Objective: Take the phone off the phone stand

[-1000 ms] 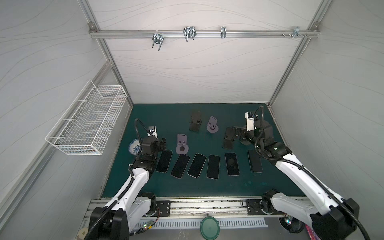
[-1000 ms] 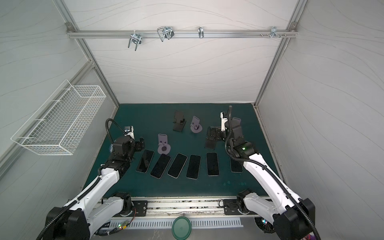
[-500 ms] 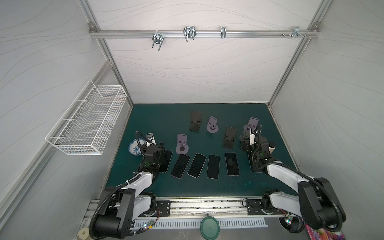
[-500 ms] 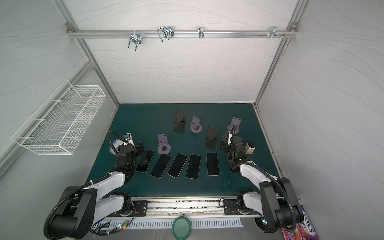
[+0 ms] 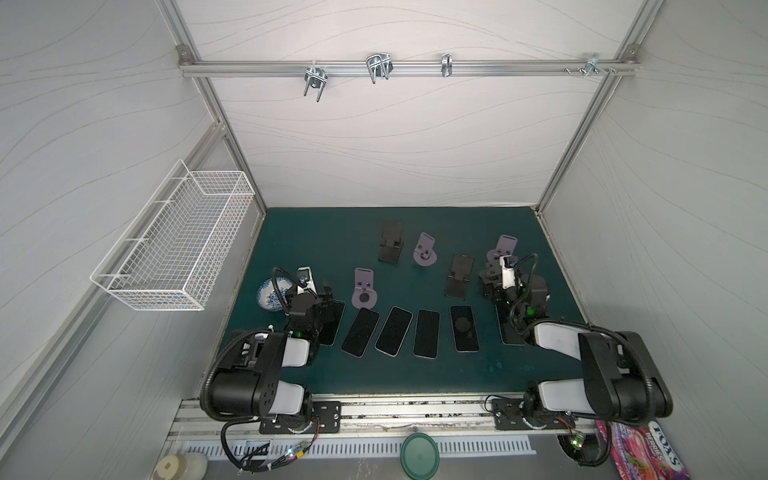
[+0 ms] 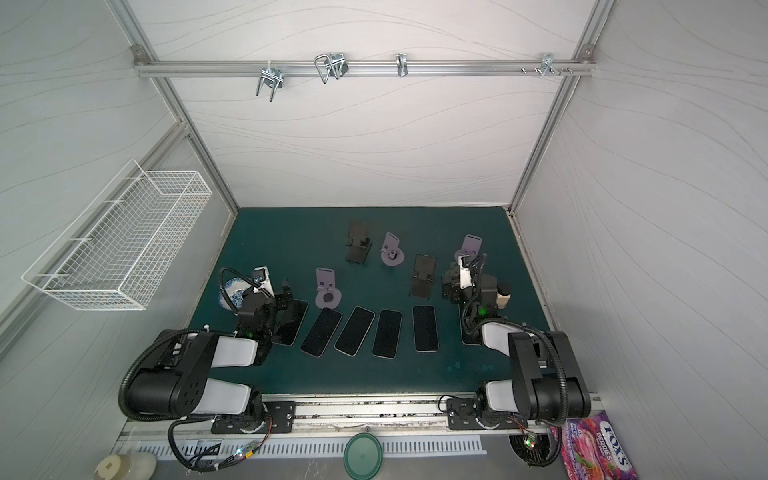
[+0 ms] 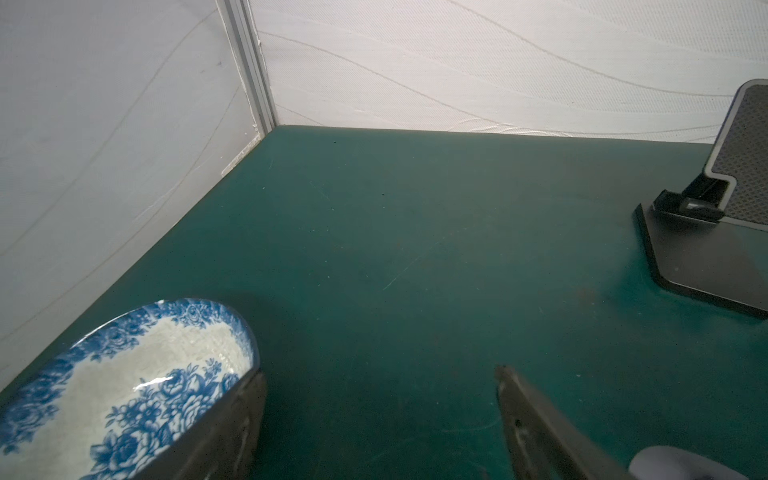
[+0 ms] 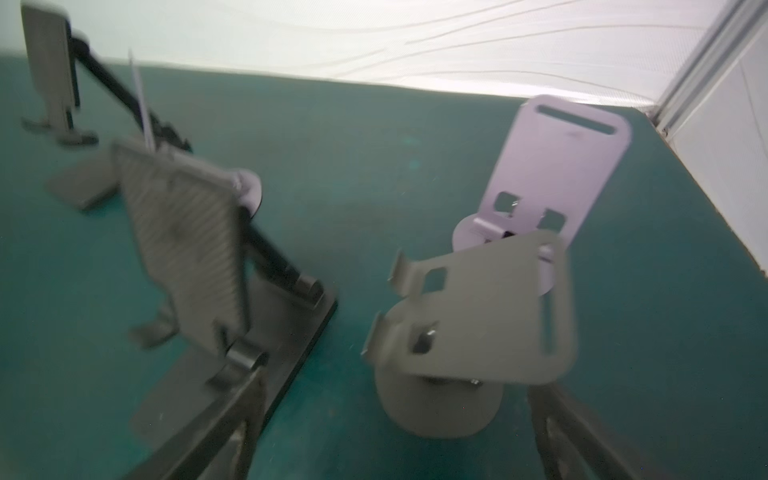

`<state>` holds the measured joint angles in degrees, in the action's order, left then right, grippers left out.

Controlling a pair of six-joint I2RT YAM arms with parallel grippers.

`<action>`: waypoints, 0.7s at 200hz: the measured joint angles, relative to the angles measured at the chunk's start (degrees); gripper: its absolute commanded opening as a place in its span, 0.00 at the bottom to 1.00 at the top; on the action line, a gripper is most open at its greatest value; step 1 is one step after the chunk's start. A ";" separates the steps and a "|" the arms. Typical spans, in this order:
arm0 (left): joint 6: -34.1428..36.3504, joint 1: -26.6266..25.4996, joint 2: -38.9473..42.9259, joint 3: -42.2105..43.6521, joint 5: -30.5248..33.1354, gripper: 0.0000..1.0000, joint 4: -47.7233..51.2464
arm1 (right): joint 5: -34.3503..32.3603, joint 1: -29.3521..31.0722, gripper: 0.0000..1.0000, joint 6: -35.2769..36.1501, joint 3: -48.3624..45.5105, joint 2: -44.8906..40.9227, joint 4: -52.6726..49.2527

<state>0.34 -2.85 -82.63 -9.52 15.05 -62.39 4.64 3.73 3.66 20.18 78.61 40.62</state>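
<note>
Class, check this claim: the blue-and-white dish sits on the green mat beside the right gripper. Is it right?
No. The dish sits on the green mat beside the left gripper, as the left wrist view shows.

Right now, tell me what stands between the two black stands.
A purple stand sits between the far black stand and the near black stand; both top views show it.

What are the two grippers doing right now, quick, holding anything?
Left gripper: open, holding nothing.
Right gripper: open, holding nothing.
</note>
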 measured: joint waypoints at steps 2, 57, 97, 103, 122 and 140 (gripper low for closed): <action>-0.11 0.20 -0.39 0.02 -0.26 0.88 -0.37 | 0.52 -0.50 0.99 -0.46 0.11 0.22 0.26; -2.19 2.47 -8.50 0.70 -2.01 0.94 -10.29 | 11.50 -6.16 0.99 -4.52 -0.90 10.32 12.04; -4.72 3.48 -6.80 -3.82 0.04 0.99 -2.91 | 4.79 -2.36 0.99 -5.09 3.65 11.80 7.06; -5.03 3.74 -6.56 -5.79 0.20 0.99 -0.24 | 3.56 -1.33 0.99 -4.90 4.70 11.80 6.64; -5.09 3.80 -6.54 -11.28 0.85 0.99 5.68 | 1.29 0.55 0.99 -4.35 6.12 11.76 6.14; -5.09 3.54 -6.54 -12.85 1.09 0.99 7.80 | -0.24 0.59 0.99 -4.17 6.10 11.78 4.94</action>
<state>-4.75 0.69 -89.17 -22.37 16.14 -54.59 4.40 4.32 -0.51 26.28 90.39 45.56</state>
